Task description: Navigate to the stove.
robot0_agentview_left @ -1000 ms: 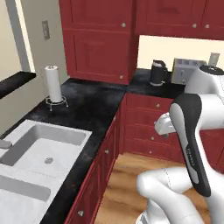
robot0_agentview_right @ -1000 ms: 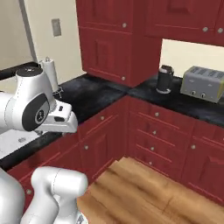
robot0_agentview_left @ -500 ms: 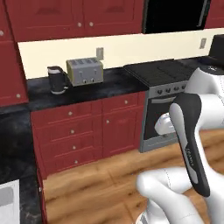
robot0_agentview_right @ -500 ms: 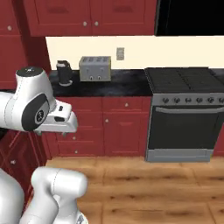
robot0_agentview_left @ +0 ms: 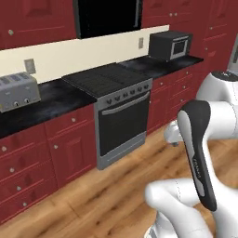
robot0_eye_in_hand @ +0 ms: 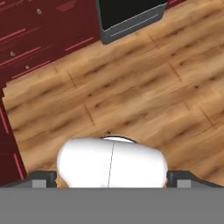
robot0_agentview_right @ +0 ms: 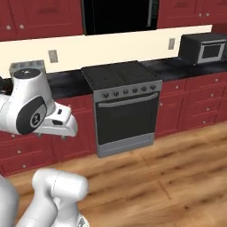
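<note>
The stove point(robot0_agentview_right: 125, 106) is being shown straight ahead of the base, set into the red cabinets point(robot0_agentview_right: 190, 104) below the black hood point(robot0_agentview_right: 117, 15), with the wood floor point(robot0_eye_in_hand: 144, 92) lying between. A toaster point(robot0_agentview_left: 17, 92) is being seen on the counter point(robot0_agentview_left: 51, 100) left of the stove, and a microwave point(robot0_agentview_right: 203, 48) on its right. The gripper is being shown open, holding nothing.
</note>
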Controlling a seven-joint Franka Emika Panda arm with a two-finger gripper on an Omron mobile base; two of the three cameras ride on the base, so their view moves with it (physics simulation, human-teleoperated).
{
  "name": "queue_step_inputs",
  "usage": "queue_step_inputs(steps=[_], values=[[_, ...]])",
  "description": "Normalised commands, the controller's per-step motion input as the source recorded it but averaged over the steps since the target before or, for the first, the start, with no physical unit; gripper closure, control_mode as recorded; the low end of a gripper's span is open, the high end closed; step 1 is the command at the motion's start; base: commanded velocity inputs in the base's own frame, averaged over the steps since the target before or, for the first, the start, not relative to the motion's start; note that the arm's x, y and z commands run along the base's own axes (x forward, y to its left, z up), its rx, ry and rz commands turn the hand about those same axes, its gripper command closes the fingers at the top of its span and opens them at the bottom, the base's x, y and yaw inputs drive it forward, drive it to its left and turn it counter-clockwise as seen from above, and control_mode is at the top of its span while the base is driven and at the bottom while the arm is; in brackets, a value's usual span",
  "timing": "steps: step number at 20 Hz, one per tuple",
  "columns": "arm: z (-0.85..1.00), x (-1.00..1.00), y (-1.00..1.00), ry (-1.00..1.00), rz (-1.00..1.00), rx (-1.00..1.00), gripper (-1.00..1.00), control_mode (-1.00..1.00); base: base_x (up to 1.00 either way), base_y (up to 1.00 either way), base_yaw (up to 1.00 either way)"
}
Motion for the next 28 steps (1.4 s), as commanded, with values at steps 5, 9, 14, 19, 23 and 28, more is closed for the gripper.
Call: queue_step_inputs(steps=[5, 9, 14, 19, 23, 28], values=[[0.00, 0.00, 0.00, 0.00, 0.00, 0.00, -1.00, 1.00, 1.00, -0.58, 0.14], [0.00, 0.00, 0.00, 0.00, 0.00, 0.00, -1.00, 1.00, 1.00, -0.38, 0.20], [0.00, 0.00, 0.00, 0.00, 0.00, 0.00, -1.00, 1.00, 1.00, -0.21, 0.26], [0.00, 0.00, 0.00, 0.00, 0.00, 0.00, -1.00, 1.00, 0.99, -0.37, 0.37], [0.00, 0.00, 0.00, 0.00, 0.00, 0.00, -1.00, 1.00, 0.75, -0.61, 0.29], [0.00, 0.00, 0.00, 0.00, 0.00, 0.00, -1.00, 1.00, 0.66, -0.70, 0.30]])
